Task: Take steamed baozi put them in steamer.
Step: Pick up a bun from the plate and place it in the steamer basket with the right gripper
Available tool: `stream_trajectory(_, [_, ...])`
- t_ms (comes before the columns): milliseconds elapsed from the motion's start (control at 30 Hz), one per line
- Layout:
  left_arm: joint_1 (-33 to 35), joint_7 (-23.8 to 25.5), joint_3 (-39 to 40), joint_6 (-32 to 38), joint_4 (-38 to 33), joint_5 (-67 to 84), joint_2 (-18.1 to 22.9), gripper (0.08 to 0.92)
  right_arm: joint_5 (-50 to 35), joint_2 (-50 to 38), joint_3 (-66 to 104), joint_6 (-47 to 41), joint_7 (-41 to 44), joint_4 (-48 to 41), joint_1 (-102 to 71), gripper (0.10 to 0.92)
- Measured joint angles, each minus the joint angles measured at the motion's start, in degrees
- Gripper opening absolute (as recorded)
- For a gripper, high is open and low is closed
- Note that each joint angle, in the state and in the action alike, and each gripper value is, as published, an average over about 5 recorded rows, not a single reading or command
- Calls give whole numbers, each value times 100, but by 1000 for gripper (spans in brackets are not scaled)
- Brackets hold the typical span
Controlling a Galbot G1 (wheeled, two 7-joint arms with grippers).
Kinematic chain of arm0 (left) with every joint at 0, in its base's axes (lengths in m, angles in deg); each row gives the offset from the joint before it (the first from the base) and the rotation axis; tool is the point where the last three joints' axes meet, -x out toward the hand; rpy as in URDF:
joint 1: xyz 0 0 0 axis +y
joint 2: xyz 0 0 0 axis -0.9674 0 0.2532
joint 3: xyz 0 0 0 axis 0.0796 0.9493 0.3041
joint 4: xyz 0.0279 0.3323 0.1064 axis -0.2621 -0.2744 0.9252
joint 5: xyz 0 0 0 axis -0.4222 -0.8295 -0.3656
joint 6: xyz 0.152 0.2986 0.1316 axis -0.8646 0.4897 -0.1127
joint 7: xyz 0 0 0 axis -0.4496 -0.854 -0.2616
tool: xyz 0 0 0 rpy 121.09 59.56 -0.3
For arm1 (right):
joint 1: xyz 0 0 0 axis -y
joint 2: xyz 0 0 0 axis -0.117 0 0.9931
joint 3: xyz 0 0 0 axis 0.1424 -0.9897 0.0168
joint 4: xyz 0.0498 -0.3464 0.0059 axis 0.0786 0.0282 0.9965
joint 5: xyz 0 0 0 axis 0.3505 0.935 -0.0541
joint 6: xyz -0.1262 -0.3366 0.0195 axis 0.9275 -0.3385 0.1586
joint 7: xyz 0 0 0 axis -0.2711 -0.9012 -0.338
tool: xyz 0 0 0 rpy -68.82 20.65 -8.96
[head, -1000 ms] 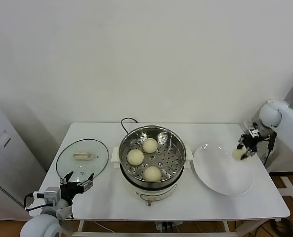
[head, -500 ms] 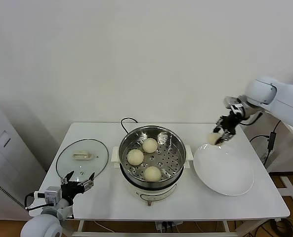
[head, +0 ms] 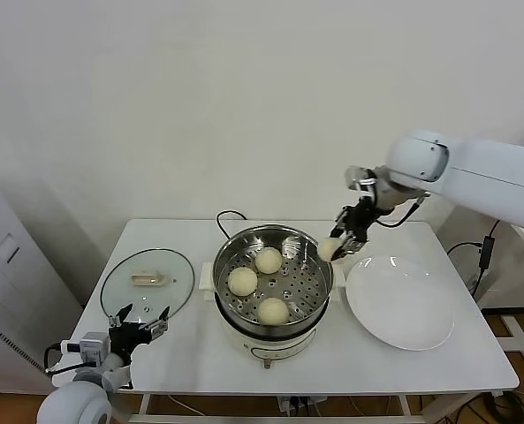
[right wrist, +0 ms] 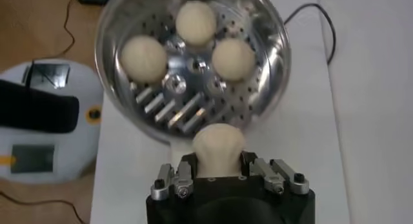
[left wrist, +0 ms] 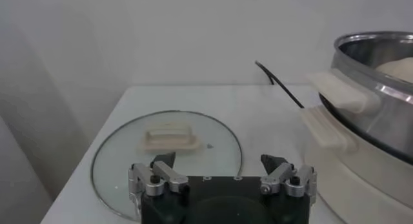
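The steamer [head: 275,230], a shiny steel pot on a white base, stands mid-table with three cream-white baozi [head: 268,260] [head: 242,281] [head: 273,310] on its perforated tray. My right gripper [head: 334,247] hangs in the air just over the steamer's right rim, shut on another baozi [head: 330,250]. In the right wrist view that baozi [right wrist: 218,141] bulges out between the fingers of the right gripper [right wrist: 218,159], with the steamer [right wrist: 279,41] and its three buns [right wrist: 196,22] beyond. My left gripper [head: 140,325] [left wrist: 219,164] rests open and empty at the table's front left corner.
A round glass lid [head: 147,283] [left wrist: 129,151] lies flat left of the steamer, right in front of the left gripper. A bare white plate [head: 401,305] sits right of the steamer. A black cord [head: 226,216] runs off behind the pot.
My right gripper has carried the baozi up off the plate's far right side and leftward across it to the steamer's right rim. The left arm has not moved.
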Motion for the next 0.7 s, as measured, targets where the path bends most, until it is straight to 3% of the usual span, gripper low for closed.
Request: stream_trajectory(700, [-24,15,-91,23,50,36,-20,823,-231,537,71,-703,-993,121,-673,433])
